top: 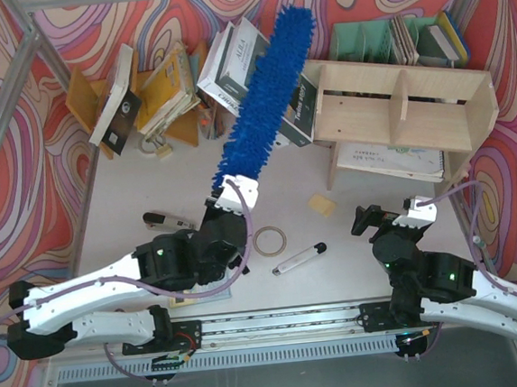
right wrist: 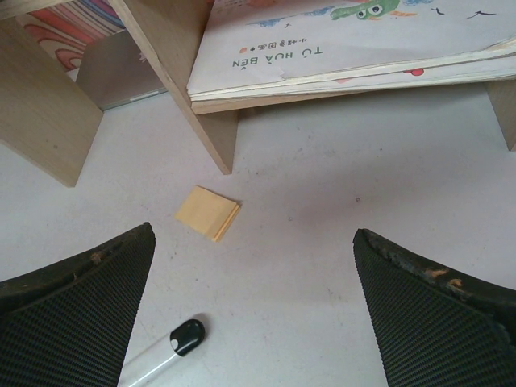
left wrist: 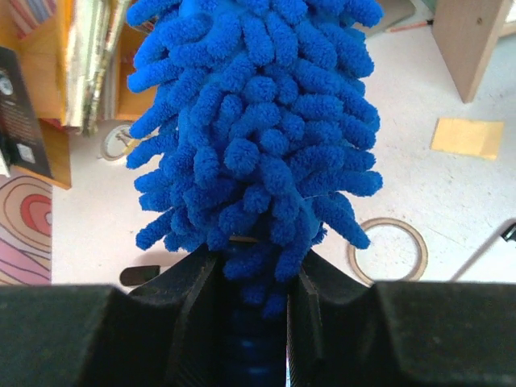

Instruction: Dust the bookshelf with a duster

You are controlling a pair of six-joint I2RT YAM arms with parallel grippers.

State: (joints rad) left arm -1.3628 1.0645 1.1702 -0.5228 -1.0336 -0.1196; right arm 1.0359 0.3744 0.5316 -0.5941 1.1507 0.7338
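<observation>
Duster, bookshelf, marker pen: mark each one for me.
duster [top: 264, 102], top external view, middle of the fluffy blue head.
bookshelf [top: 434, 124], top external view, bare plywood board.
marker pen [top: 298, 259], top external view, white barrel.

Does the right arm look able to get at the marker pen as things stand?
Probably yes: the right arm has its jaws wide open and empty, and the marker pen lies on the table just to their left, with nothing between.
</observation>
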